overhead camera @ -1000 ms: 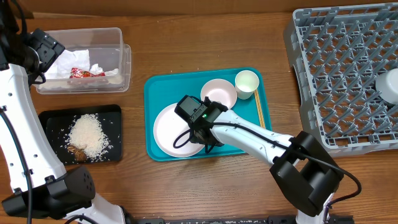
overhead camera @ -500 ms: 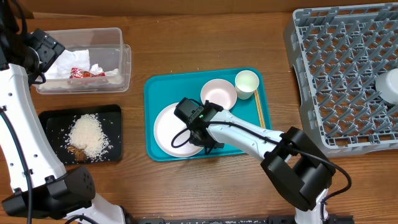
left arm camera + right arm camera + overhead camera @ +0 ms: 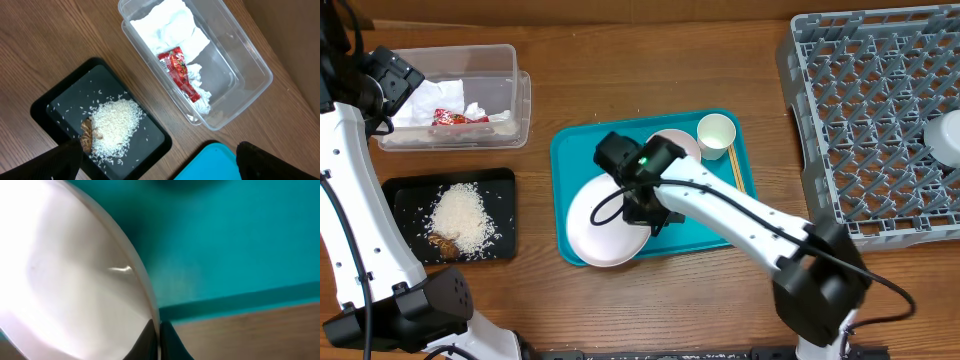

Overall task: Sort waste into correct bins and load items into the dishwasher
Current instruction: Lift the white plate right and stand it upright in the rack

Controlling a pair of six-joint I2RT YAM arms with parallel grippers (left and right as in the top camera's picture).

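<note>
Right end effector (image 3: 160,337) is clamped tight on the rim of the big white plate (image 3: 603,225), one finger on each side of the edge. The plate sits over the front left part of the teal tray (image 3: 575,145). Its near edge sticks out past the tray's front rim above the worktop (image 3: 620,60), and it looks tipped up rather than flat. In the right wrist view the plate fills the left side, with teal tray and a strip of wood beyond it.

Also on the tray:
- a pale bowl (image 3: 682,150) at the back, partly under the right arm
- a small white cup (image 3: 716,133) at the back right corner
- chopsticks (image 3: 738,175) along the right rim

The grey dish rack (image 3: 865,120) is at the far right, with one white item (image 3: 946,135) at its right edge.

Left end effector (image 3: 157,147) is fully spread with nothing in it, hanging over the far left of the worktop. Below it, the clear tub (image 3: 250,70) holds crumpled napkins (image 3: 170,25) and a red wrapper (image 3: 178,70). The black tray (image 3: 55,107) beside it holds a pile of rice (image 3: 115,125) and a brown scrap (image 3: 87,134) at the pile's edge.
</note>
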